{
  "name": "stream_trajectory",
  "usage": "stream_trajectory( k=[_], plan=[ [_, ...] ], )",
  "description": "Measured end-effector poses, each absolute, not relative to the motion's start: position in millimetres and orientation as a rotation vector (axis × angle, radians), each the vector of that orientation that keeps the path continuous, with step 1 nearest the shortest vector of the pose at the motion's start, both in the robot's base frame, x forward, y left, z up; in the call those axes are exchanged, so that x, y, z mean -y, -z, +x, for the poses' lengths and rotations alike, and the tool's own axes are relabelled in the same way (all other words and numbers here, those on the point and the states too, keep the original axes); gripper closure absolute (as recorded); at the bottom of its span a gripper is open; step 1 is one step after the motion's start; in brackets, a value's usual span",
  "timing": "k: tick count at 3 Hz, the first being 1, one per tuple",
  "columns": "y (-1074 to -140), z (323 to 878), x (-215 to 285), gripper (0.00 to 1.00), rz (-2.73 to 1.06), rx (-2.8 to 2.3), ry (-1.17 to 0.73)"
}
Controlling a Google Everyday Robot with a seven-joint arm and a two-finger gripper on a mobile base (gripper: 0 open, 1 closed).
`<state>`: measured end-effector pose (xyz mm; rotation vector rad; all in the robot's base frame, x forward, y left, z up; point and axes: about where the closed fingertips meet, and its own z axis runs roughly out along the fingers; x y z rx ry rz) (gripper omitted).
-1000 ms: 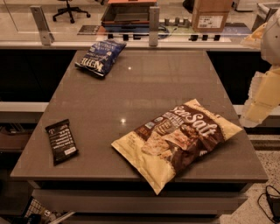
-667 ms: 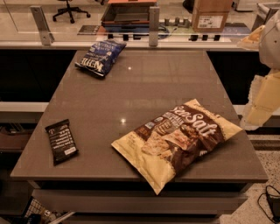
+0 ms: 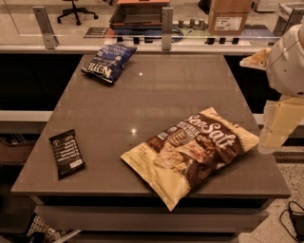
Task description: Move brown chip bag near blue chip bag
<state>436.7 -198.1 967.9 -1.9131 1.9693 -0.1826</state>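
Note:
The brown chip bag [image 3: 192,152], large, tan and dark brown with white "Sea Salt" script, lies flat at the table's front right, one corner hanging over the front edge. The blue chip bag [image 3: 109,61], small and dark blue, lies at the far left corner of the table. My gripper [image 3: 273,135] hangs at the right edge of the view, off the table's right side, just right of the brown bag and apart from it. It holds nothing that I can see.
A small black bar wrapper [image 3: 67,153] lies near the table's front left edge. The grey table [image 3: 156,95] has a glass partition with metal posts [image 3: 166,21] behind it. A cardboard box [image 3: 229,14] stands beyond the partition.

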Motion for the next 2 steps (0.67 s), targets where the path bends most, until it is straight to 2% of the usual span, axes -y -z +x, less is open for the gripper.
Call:
stream_trajectory(
  k=[2],
  plan=[
    [-918.7,446.5,178.9,0.00,-2.081,-1.770,0.173]
  ],
)
